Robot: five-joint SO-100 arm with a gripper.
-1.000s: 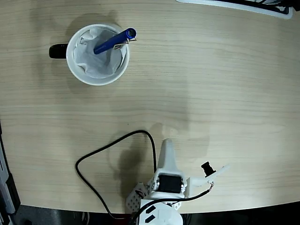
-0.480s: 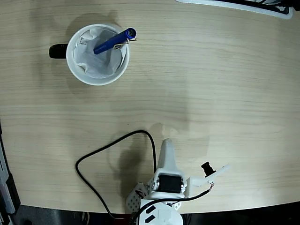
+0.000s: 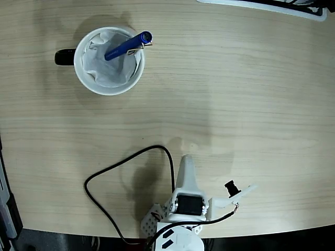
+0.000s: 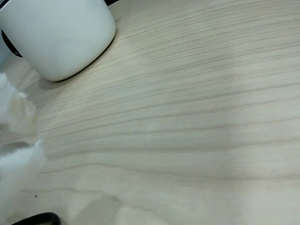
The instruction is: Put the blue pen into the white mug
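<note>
The white mug (image 3: 110,91) stands at the upper left of the fixed view, its black handle (image 3: 64,56) pointing left and crumpled white paper inside. Leaning in it is the blue pen (image 3: 124,47), with its clip end resting over the upper right rim. My gripper (image 3: 187,163) sits far from both, low in the picture near the table's front edge, its white fingers together in one tapered point with nothing held. In the wrist view the mug's outer wall (image 4: 56,33) fills the top left, a blurred white finger (image 4: 14,159) shows at the left edge, and the pen is out of view.
A black cable (image 3: 112,172) loops across the table left of the arm's base (image 3: 180,230). A flat white-edged object (image 3: 261,5) lies along the top right edge. Pale wooden tabletop (image 3: 235,94) spans between mug and arm.
</note>
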